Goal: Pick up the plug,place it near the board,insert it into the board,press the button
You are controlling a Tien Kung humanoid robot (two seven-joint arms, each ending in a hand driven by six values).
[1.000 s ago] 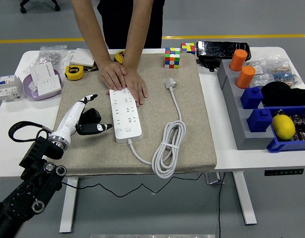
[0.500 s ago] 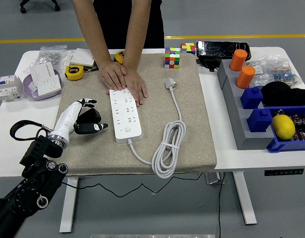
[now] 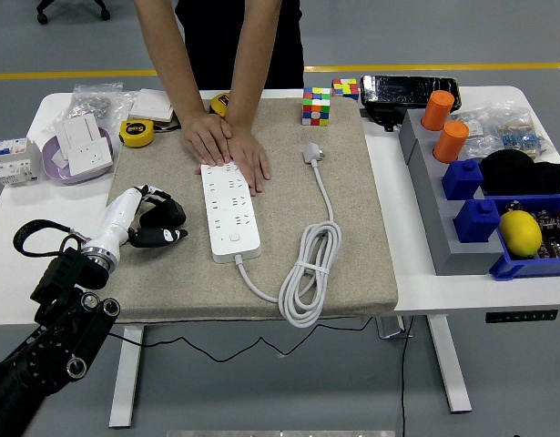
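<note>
Beside the board (image 3: 230,211), your left hand (image 3: 150,221) hovers with fingers loosely curled, holding nothing.
Pickup not yet done: reach for the plug (image 3: 313,153), lying well apart right of the board, which the person's hands (image 3: 227,146) steady.

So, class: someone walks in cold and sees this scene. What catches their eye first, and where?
Probably the person's two hands pressing down the far end of the white power strip on the beige mat. Next, the robot's left hand, curled on the mat left of the strip, and the white plug with its coiled cable to the right.
</note>
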